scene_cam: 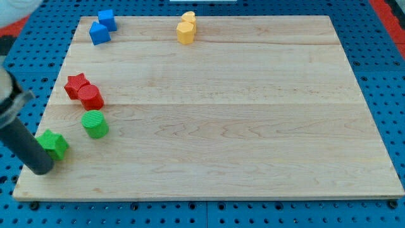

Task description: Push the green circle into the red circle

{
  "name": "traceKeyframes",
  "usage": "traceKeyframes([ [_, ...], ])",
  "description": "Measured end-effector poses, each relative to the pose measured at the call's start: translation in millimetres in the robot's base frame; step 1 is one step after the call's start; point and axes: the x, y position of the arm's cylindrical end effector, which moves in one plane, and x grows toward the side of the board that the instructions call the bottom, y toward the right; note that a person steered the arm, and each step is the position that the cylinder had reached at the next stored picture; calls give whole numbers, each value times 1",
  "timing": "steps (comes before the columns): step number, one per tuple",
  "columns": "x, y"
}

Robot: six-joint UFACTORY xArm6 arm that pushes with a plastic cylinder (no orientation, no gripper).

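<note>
The green circle (95, 124) stands near the board's left edge, just below the red circle (91, 97), with a small gap between them. A red star (76, 85) touches the red circle on its upper left. A green star (53, 144) lies lower left of the green circle. My tip (40, 170) is at the view's bottom left, right against the green star's lower left side, well left of and below the green circle.
Two blue blocks (102, 27) sit together at the board's top left. Two yellow blocks (186, 28) sit together at the top middle. The wooden board (240, 120) lies on a blue pegboard (386, 76).
</note>
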Motion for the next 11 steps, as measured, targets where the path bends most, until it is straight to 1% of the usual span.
traceKeyframes([
  [1, -56, 5],
  [2, -91, 3],
  [3, -70, -9],
  [4, -36, 33],
  [5, -56, 84],
  [6, -71, 79],
  [7, -65, 96],
  [8, -69, 129],
  [9, -77, 111],
  [10, -85, 75],
  [11, -85, 102],
])
